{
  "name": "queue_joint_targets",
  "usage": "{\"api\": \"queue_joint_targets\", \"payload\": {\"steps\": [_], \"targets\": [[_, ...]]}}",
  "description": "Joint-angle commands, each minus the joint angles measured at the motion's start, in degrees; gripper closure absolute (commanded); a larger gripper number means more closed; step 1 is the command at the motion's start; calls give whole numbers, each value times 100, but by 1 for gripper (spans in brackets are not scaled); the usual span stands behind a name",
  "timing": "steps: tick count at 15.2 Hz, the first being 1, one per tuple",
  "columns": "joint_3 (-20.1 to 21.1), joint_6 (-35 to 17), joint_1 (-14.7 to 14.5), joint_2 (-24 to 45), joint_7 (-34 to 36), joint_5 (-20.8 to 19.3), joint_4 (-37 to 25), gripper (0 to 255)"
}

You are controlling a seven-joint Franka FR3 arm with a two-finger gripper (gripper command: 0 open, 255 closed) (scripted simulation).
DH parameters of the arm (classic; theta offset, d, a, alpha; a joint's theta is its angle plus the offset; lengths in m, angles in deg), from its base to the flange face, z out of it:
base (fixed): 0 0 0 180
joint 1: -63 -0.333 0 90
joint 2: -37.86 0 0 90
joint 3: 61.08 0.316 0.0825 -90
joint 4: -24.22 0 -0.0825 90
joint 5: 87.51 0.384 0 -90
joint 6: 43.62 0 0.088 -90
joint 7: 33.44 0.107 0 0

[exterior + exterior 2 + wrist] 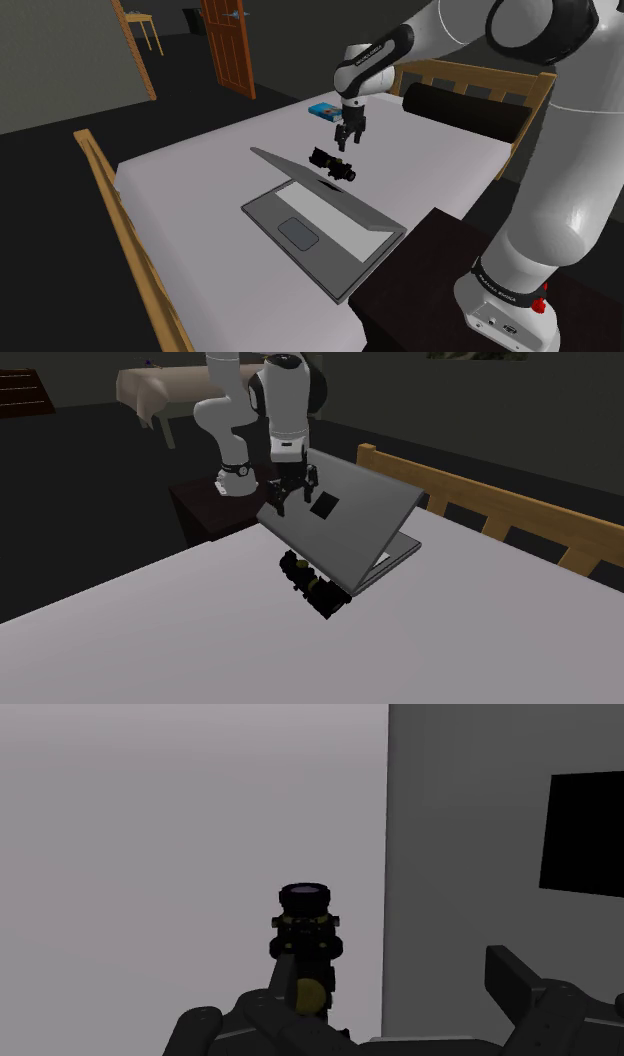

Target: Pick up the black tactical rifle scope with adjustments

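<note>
Gripper [348, 142] hung open and empty above the scope [332, 163] beside the laptop [320, 222] lid; it should descend straight, straddle the tube's middle, avoid the lid, then close.

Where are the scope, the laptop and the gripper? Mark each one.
Scope [332, 165]: shoulder view, middle of its body.
Laptop [298, 232]: shoulder view, on its touchpad.
Gripper [348, 143]: shoulder view, midway between its fingertips.
</note>
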Motion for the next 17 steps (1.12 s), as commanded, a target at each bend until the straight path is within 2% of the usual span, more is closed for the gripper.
{"api": "queue_joint_targets", "payload": {"steps": [1,6,12,17], "targets": [[19,-88,22,494,-49,60,-381,0],[56,-131,153,1647,-189,159,-1435,0],[111,57,329,3019,-264,203,-2946,0],[140,-182,348,3264,-283,236,-2952,0]]}}
